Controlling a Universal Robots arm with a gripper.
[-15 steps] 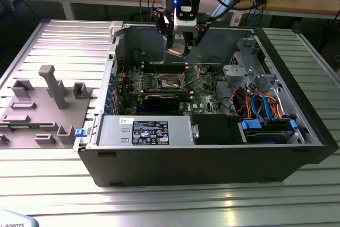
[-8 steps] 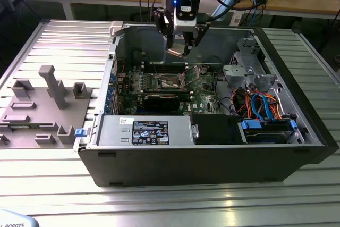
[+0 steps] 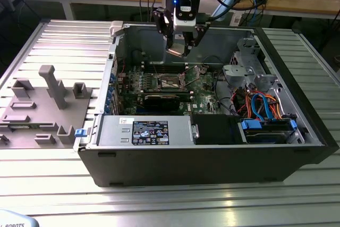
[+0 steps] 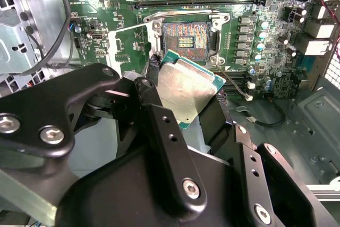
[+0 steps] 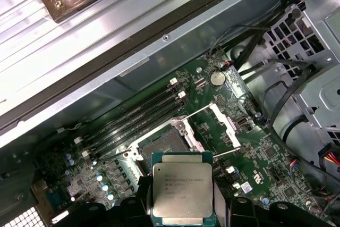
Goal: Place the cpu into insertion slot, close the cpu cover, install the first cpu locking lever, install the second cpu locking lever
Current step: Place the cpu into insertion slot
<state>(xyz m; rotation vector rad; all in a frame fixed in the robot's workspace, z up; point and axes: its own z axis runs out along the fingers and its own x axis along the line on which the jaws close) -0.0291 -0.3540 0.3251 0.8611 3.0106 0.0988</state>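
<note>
The hand (image 3: 179, 49) is grasping the cpu (image 4: 186, 91) by its edges and is holding it in the air above the uncovered insertion slot (image 4: 186, 41) on the green motherboard (image 4: 101, 3).

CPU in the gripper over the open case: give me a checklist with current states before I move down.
1. Chip held: ok, the gripper is shut on the chip, metal top showing.
2. Socket free: ok, the socket is bare, nothing in it.
3. Cover clear: ok, the cover stands swung open beside the socket.
4. Chip lined up over the socket: cannot tell.
5. Chip's corner marks matched to the socket: cannot tell.
</note>
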